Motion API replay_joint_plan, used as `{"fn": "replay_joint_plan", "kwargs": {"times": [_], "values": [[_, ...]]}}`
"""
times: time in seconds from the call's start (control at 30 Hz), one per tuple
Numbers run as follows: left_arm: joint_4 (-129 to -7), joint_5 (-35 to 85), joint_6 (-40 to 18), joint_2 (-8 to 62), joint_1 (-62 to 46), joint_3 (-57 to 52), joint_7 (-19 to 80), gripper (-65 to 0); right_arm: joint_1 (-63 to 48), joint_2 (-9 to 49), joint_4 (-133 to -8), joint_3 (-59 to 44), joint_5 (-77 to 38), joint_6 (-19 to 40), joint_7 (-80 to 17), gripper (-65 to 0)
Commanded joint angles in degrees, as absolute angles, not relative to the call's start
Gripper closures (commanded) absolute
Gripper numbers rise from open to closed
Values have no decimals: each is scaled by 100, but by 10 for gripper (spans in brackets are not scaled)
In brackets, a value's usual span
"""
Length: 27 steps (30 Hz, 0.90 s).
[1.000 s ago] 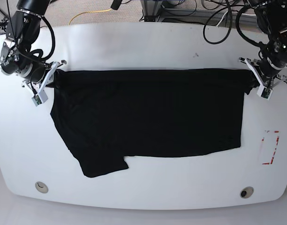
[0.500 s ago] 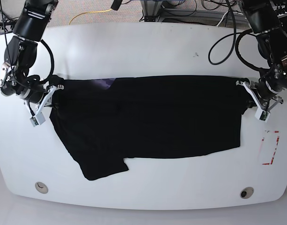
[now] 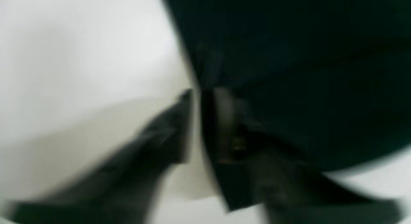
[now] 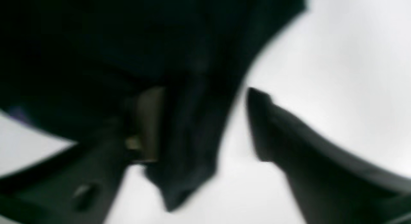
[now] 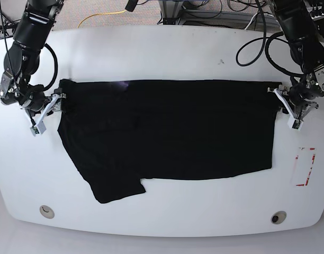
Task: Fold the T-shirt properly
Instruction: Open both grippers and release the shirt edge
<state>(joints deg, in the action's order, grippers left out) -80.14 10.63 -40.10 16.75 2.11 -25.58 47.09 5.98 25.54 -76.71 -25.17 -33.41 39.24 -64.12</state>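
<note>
The black T-shirt (image 5: pixel 167 129) lies on the white table (image 5: pixel 167 53), doubled over, with one sleeve (image 5: pixel 111 188) sticking out at the front left and a faint purple patch (image 5: pixel 119 84) near its far edge. My right gripper (image 5: pixel 45 110) is at the shirt's far left corner. In its wrist view the right gripper (image 4: pixel 202 92) stands open, wide, and a loose fold of cloth (image 4: pixel 186 159) hangs between the fingers. My left gripper (image 5: pixel 290 108) is at the far right corner. The left gripper (image 3: pixel 197 92) is open by a narrow gap showing white table, with the shirt edge (image 3: pixel 289 89) beside its right finger.
A red-outlined rectangle (image 5: pixel 305 166) is marked on the table right of the shirt. Two round holes (image 5: pixel 46 211) (image 5: pixel 278 217) sit near the front edge. Cables (image 5: pixel 246 32) and a yellow cord (image 5: pixel 98 16) lie behind the table.
Both grippers were shut on the shirt's far corners and now stand open. The far edge has come down closer to the table and the purple patch shows less.
</note>
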Motion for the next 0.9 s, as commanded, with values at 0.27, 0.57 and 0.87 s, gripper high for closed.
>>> {"fn": "replay_joint_plan", "kwargs": {"times": [0.27, 0.57, 0.87], "values": [[-8277, 989, -4000, 1780, 523, -2404, 4629, -392, 198, 2703, -9376, -2782, -3169, 3978, -6782, -575], [-9437, 989, -4000, 1736, 57, -2396, 4637, -392, -567, 1965, -10448, -3512, -3196, 4000, -7178, -575], [-9218, 971, -4000, 1200, -330, -2396, 4585, -390, -892, 1534, -10149, -3530, -3547, 4000, -6993, -575]]}}
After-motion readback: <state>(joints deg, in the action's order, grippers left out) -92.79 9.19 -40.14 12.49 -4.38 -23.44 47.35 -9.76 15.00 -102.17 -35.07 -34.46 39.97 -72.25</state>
